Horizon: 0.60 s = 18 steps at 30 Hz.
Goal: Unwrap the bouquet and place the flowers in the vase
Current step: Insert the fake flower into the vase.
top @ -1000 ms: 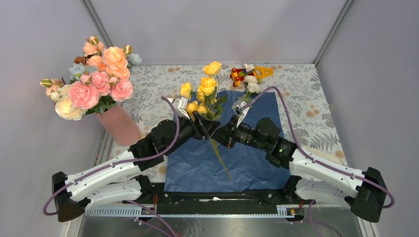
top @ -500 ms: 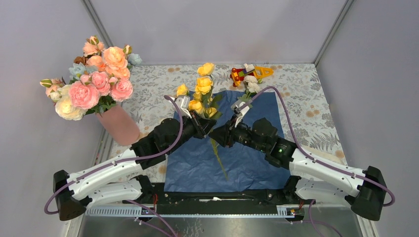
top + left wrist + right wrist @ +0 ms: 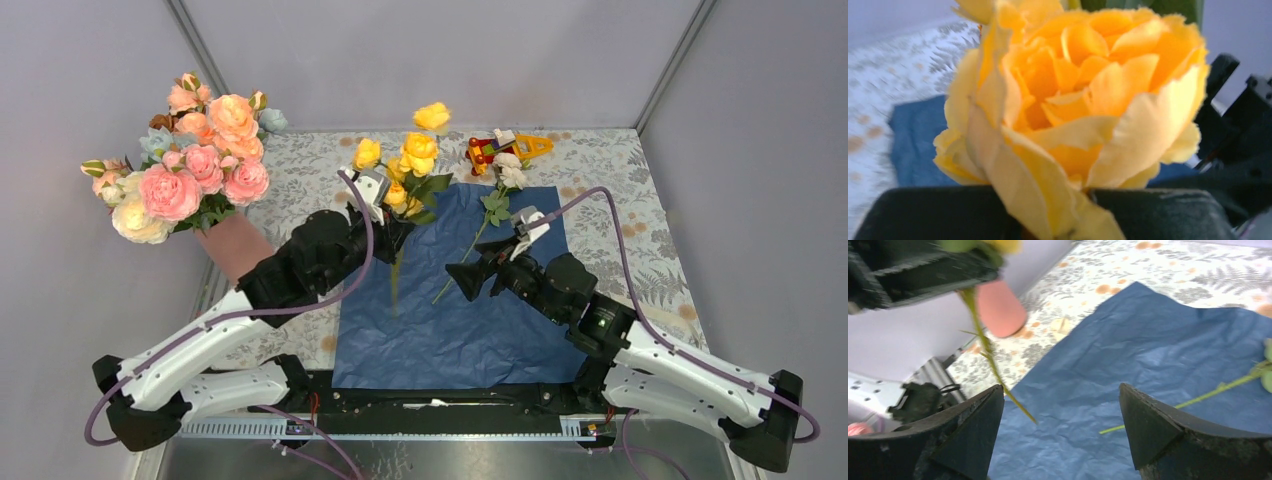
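Top view
- Arms: two. The left gripper [image 3: 390, 225] is clamped on a bunch of yellow roses [image 3: 420, 150], held up above the far-left corner of the blue paper [image 3: 450, 330]. The right gripper [image 3: 462, 278] hangs over the paper with its jaws spread and nothing in them.
- Yellow blooms: at least four; the lower ones overlap and are hard to count.
- Stem [image 3: 395, 285]: one hangs below the grip.
- Cream rose [image 3: 508, 170]: one, lying on the paper's far edge.
- Vase [image 3: 238, 248]: one, at the far left, well apart from the roses and already crowded with large pink and peach blooms [image 3: 190, 150].
- Toy [image 3: 505, 148]: one, beyond the paper.

Left wrist view
- Yellow rose [image 3: 1073, 100]: a single bloom fills the frame and hides the grip.
- Fingers [image 3: 923, 215]: two dark edges, blurred.

Right wrist view
- Fingers [image 3: 973, 435]: two, wide apart, with paper [image 3: 1148, 340] and two stem ends behind the gap.
- Stems: two; one dangles [image 3: 983, 345] from the left gripper [image 3: 918, 270], one lies at the right [image 3: 1198, 397].
- Vase [image 3: 1000, 310]: only its base shows, blurred.
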Each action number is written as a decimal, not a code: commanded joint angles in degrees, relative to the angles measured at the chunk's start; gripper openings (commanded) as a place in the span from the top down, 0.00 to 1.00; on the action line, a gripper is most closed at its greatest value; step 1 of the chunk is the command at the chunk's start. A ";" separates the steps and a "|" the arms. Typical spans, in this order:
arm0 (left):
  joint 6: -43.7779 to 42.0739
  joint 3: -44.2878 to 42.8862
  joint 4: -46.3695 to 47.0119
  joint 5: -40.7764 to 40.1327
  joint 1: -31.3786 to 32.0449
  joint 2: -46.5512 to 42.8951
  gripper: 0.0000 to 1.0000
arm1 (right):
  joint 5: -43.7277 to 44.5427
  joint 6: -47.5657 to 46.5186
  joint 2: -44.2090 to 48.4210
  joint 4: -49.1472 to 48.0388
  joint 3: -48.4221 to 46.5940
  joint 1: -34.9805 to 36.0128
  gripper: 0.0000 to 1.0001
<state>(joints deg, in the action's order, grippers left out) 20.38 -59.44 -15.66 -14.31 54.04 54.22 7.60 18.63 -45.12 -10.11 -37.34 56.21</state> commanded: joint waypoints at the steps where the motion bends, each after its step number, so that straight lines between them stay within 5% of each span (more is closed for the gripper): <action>1: -25.09 -10.66 -9.89 4.07 -0.65 -2.31 1.00 | 10.69 -3.28 3.70 3.42 1.49 -1.32 0.05; 10: -37.69 -23.06 -18.63 2.32 -14.20 -2.68 1.00 | 3.50 0.07 5.36 3.13 5.52 -16.51 0.01; 13: -41.90 -26.18 -17.27 7.96 -27.67 -1.51 1.00 | 2.29 0.45 4.86 2.76 7.07 -23.06 0.00; 18: -41.78 -28.95 -16.93 6.72 -31.18 -1.66 1.00 | -1.41 2.65 5.95 1.55 9.37 -28.60 0.00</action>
<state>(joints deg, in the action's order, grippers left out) -18.70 -85.08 -34.65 -8.78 24.01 52.99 9.54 19.44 -40.05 -6.02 -29.19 30.55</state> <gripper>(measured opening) 0.077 0.995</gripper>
